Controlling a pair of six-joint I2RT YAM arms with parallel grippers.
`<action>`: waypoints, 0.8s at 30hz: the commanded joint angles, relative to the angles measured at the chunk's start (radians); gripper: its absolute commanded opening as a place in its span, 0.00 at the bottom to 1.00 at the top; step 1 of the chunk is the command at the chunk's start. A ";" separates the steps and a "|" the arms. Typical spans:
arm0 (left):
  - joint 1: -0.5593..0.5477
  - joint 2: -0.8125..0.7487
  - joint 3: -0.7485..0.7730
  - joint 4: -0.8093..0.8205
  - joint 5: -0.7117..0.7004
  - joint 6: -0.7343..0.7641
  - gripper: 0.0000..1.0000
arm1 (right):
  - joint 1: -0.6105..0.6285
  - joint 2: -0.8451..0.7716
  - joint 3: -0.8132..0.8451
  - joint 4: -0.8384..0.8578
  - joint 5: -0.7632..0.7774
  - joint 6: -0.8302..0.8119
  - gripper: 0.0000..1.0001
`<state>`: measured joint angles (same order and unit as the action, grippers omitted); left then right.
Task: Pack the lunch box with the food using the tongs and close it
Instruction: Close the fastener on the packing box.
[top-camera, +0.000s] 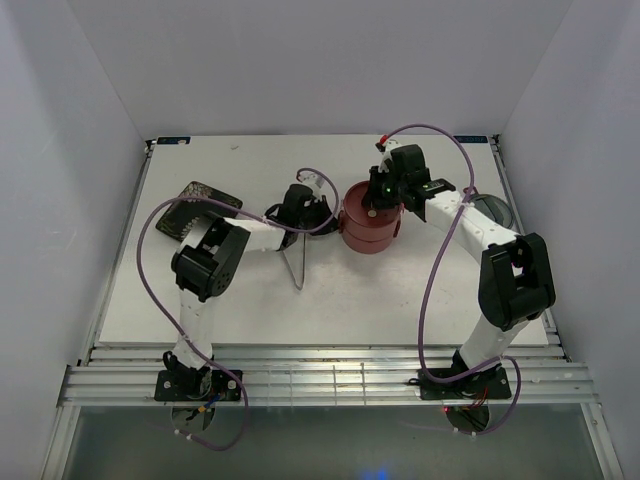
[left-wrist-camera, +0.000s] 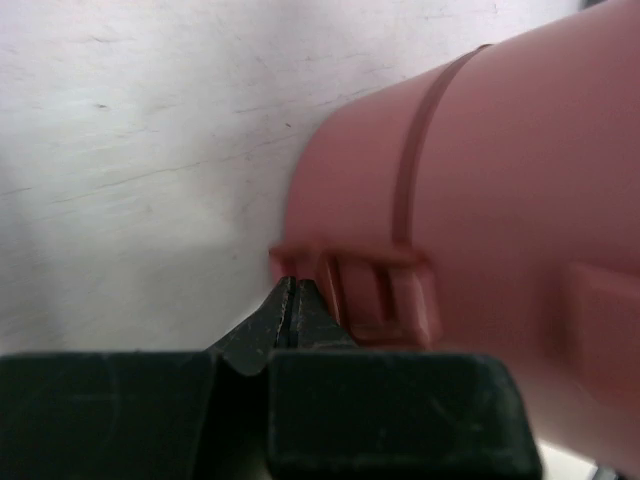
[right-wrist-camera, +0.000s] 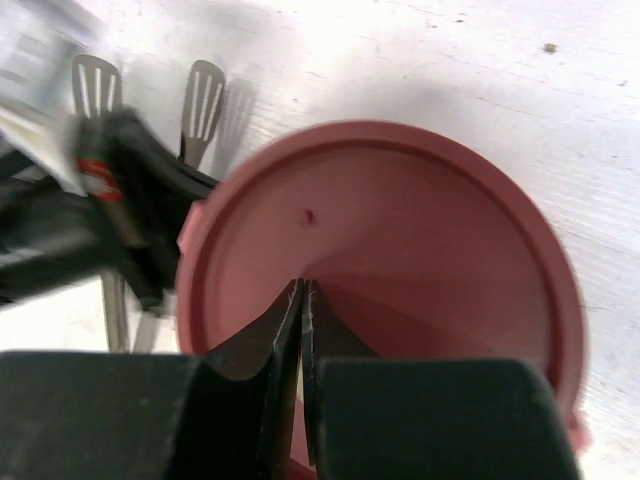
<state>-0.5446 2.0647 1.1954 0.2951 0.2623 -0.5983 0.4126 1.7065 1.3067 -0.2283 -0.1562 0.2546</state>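
Only overhead: plate (top-camera: 198, 196) left of tongs (top-camera: 296, 264).

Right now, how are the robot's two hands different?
The left gripper is at the side of the lunch box, tips by a small side handle; the right gripper hangs above it, over the lid. The tongs lie nearer the left gripper than the right gripper. Both have their fingers shut.

The lunch box (top-camera: 368, 228) is standing stacked and lidded mid-table (top-camera: 400, 300), the tongs (top-camera: 298, 278) are lying just left of it, and the plate (top-camera: 200, 195) is sitting farther left
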 joint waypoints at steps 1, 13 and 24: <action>-0.070 0.005 0.040 0.070 0.025 -0.027 0.00 | 0.009 0.042 -0.047 -0.065 0.018 0.017 0.08; -0.006 -0.123 -0.048 0.023 -0.115 -0.058 0.00 | 0.009 0.041 -0.060 -0.063 0.024 0.018 0.08; -0.006 -0.114 -0.011 -0.008 -0.089 -0.077 0.00 | 0.008 0.044 -0.063 -0.062 0.017 0.025 0.08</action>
<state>-0.5430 1.9686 1.1534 0.3031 0.1581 -0.6556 0.4137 1.7073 1.2915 -0.1909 -0.1570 0.2817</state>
